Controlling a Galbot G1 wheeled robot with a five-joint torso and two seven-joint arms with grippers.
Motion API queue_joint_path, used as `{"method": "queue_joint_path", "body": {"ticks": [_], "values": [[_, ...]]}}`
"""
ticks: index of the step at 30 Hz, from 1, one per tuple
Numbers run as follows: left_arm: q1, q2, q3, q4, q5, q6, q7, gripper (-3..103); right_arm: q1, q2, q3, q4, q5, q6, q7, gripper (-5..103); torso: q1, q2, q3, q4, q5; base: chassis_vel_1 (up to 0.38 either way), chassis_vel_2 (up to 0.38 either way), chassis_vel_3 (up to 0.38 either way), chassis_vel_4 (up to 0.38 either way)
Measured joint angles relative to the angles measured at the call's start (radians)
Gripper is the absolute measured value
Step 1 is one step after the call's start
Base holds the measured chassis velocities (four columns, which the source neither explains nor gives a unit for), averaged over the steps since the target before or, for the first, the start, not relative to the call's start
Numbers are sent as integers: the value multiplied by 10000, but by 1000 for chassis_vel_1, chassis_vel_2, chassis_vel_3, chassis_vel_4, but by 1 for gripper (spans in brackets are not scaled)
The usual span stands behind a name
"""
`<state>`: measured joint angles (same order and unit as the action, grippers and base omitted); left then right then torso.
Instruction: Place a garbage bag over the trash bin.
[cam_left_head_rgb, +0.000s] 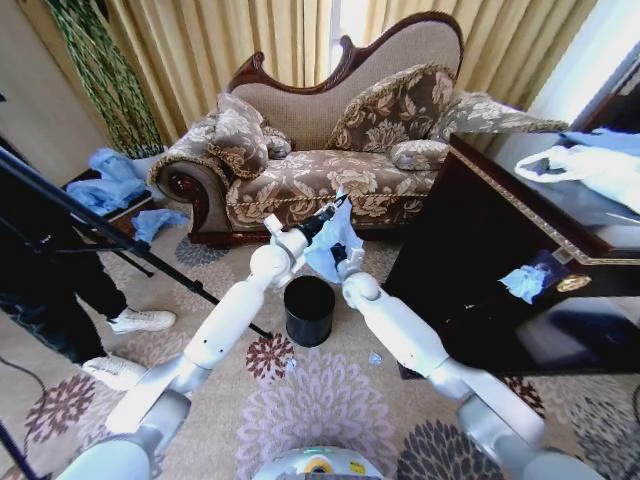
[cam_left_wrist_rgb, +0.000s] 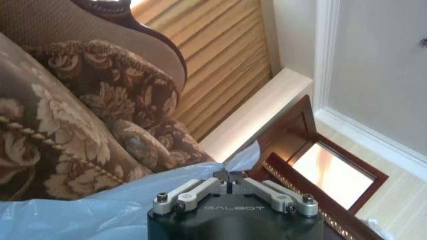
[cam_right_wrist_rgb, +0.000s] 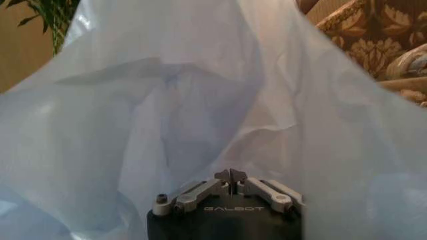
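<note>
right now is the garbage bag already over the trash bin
No, the garbage bag hangs above the open trash bin, held by left gripper and right gripper.

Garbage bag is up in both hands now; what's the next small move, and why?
Probably spread the hands apart. Left hand and right hand are both shut on the garbage bag, which hangs bunched above the trash bin, just behind its open mouth. The bag's mouth isn't visibly open.

Light-blue translucent garbage bag — glossy black trash bin — brown floral sofa.
</note>
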<state>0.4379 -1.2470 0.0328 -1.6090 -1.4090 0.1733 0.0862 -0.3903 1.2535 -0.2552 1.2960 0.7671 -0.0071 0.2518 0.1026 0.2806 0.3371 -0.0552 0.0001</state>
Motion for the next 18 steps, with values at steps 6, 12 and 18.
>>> {"method": "queue_joint_path", "body": {"ticks": [6,12,18], "values": [[637,-46,-125,-498,203,-35,38,0,-197,-319,55,128,77,-70,-269,0,-1,0,-1,3,-1,0,0,0,0],[792,95,-32,-382,325,-36,426,0,-536,-422,75,355,205,-536,-742,0,-1,0,-1,1,-1,0,0,0,0],[322,208,221,179,343,-38,912,0,-824,-221,141,575,651,-1425,-826,0,-1,0,-1,3,-2,0,0,0,0]]}}
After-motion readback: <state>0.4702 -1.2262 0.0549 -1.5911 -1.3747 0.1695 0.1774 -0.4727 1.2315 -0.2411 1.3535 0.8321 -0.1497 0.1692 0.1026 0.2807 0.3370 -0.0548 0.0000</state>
